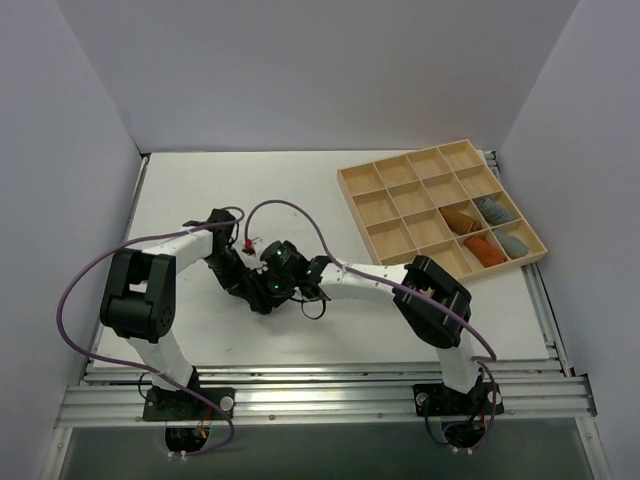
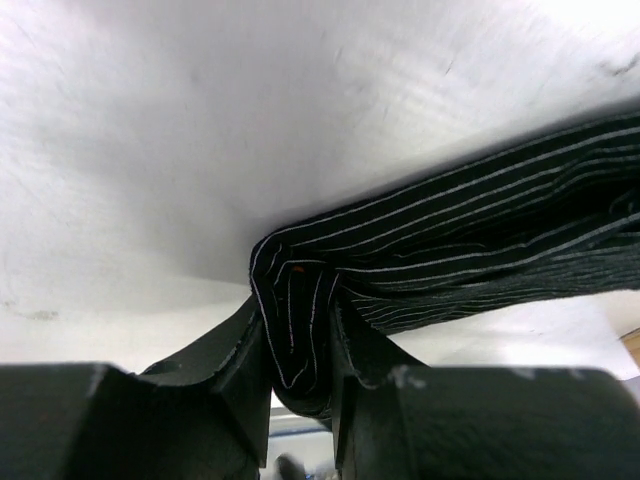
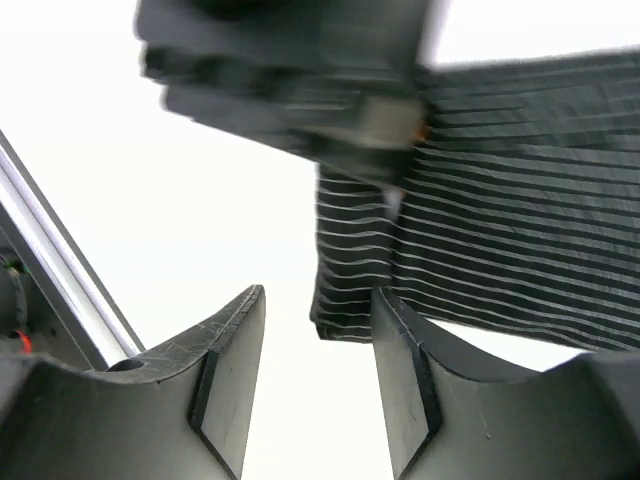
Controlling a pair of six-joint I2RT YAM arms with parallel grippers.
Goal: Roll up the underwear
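Observation:
The underwear (image 2: 470,245) is black fabric with thin pale stripes, lying on the white table. My left gripper (image 2: 300,345) is shut on a bunched fold at its end. In the right wrist view the underwear (image 3: 500,230) spreads to the upper right, its corner just past my fingertips. My right gripper (image 3: 318,292) is open and holds nothing; its right finger (image 3: 400,380) is at the fabric's edge. The left gripper (image 3: 290,70) shows blurred above the fabric. In the top view both grippers, left (image 1: 263,293) and right (image 1: 285,262), meet at mid-table and hide the garment.
A wooden tray (image 1: 400,157) of square compartments stands at the back right, with orange rolls (image 1: 458,218) and grey rolls (image 1: 492,208) in its right compartments. A metal rail (image 3: 60,270) runs along the table's near edge. White walls enclose the table.

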